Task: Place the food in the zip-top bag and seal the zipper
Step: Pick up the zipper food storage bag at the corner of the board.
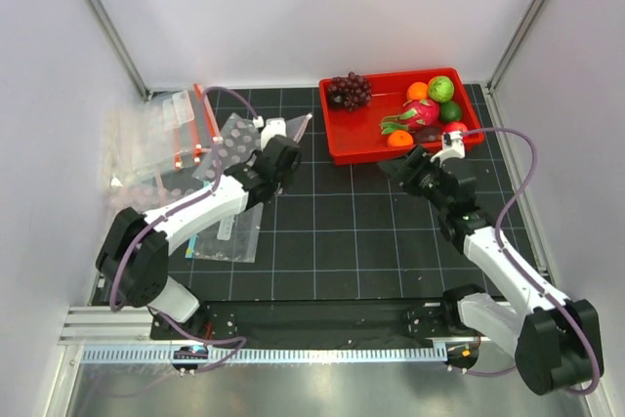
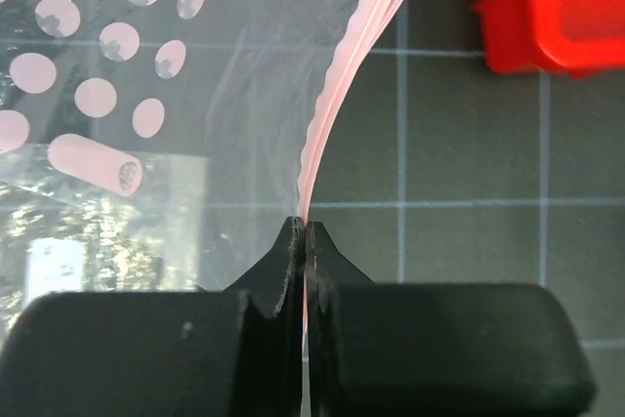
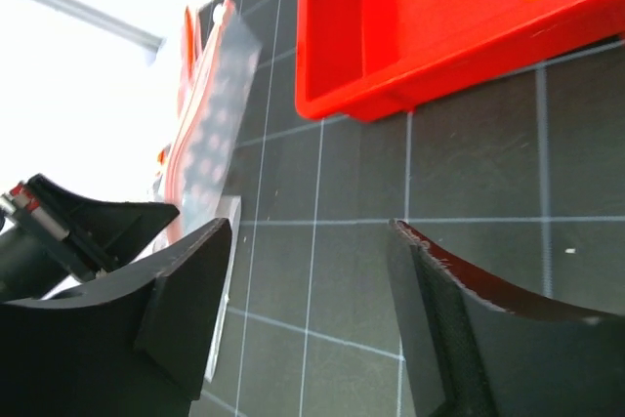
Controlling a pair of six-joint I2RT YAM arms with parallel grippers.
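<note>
Zip-top bag [image 1: 227, 148]: clear with white dots, raised off the mat at back left, near the red tray [image 1: 332, 139].
Zipper [image 2: 344, 75]: pale pink strip, close up only in the left wrist view, curving away from the fingertips.
Left gripper [image 2: 305, 233]: jaws pressed together, pinching the zipper.
Food [image 1: 420, 112]: in the tray with a grape bunch [image 1: 349, 91], seen whole only from above.
Right gripper [image 3: 311, 233]: jaws spread, nothing between, just before the tray.
Surface: black gridded mat [image 1: 352, 231].
Room: white walls [image 1: 293, 7].

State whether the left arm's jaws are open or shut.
Shut: the left arm's jaws clamp the pink zipper strip of the clear polka-dotted bag.
</note>
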